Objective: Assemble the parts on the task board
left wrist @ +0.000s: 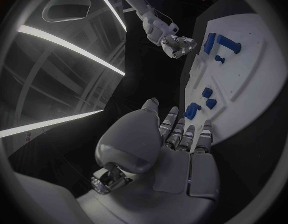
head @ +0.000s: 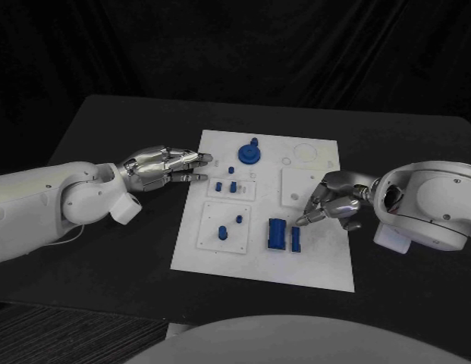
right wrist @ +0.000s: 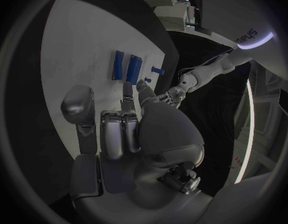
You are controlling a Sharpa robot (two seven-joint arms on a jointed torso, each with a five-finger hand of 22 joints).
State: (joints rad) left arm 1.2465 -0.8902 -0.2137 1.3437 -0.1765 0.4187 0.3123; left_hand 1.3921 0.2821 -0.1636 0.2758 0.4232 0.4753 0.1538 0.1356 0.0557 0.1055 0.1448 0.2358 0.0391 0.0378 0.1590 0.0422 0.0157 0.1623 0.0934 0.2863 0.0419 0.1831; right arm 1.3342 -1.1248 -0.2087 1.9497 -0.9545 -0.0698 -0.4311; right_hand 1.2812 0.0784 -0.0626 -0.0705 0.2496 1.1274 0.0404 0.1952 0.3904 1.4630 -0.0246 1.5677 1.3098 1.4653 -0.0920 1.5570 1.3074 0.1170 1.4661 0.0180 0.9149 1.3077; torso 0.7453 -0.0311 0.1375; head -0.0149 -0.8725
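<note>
The white task board (head: 321, 265) lies mid-table. On it are a round blue part with a peg (head: 250, 154), a few small blue parts (head: 227, 184) and two blue pegs (head: 230, 227) standing in a square plate. Two long blue blocks (head: 286, 234) lie side by side. My left hand (head: 167, 167) hovers at the board's left edge, fingers straight and empty, its fingertips (left wrist: 181, 122) close to a small blue part (left wrist: 193, 110). My right hand (head: 336, 202) hovers over the board's right side, fingers curled, one finger (right wrist: 128, 91) pointing at the blue blocks (right wrist: 126, 67). It holds nothing.
The black table (head: 115, 265) surrounds the board, with bare room in front and on both sides. Round and square recesses (head: 301, 155) sit in the board's far right part. The left wrist view catches my right hand (left wrist: 178, 45) beyond the board (left wrist: 256, 84).
</note>
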